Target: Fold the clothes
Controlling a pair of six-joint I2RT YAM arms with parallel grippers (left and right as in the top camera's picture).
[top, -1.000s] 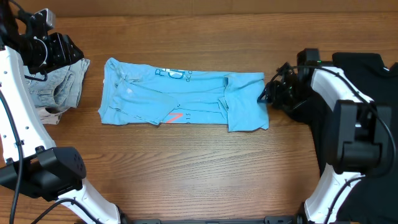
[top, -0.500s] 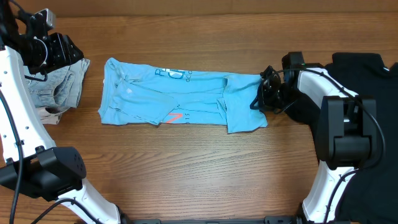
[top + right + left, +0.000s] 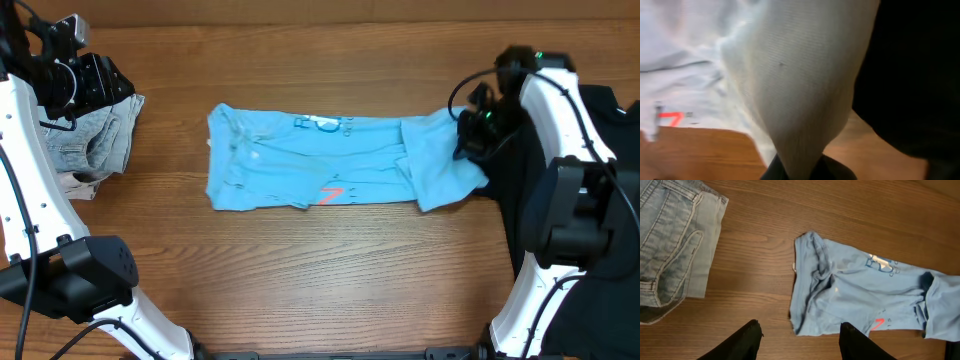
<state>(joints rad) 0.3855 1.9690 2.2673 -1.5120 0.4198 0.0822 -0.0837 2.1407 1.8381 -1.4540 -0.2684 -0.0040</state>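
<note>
Shirt: sky-blue T-shirt (image 3: pixel 320 165) lies as a long folded strip across the middle of the wooden worktop (image 3: pixel 330 290), long axis left-right, a bit nearer the far edge than the near one. White lettering shows along its far side, a small red mark near its near side. Left end is wrinkled and flat on the wood.

Right gripper (image 3: pixel 472 130) is at the strip's right end, toward the right edge. In the right wrist view the fingers (image 3: pixel 840 172) are closed tight on that end: the cloth tents up from the wood and narrows into the pinch, with no gap visible between the pads. A loose flap of the same end spreads on the table just near-side of the gripper.

Left gripper (image 3: pixel 800 330) sits up at the far-left corner, over the pale denim piece (image 3: pixel 100 140). Its fingers (image 3: pixel 747 342) are part open, with nothing between them and touching nothing; the wrist camera looks down past them at the shirt's left end and the denim.

Off-white piece (image 3: pixel 70 187) pokes out under the denim at the left edge. Black T-shirt (image 3: pixel 600 130) lies along the right edge, just beyond the right gripper; whether it touches the blue shirt I cannot tell.
</note>
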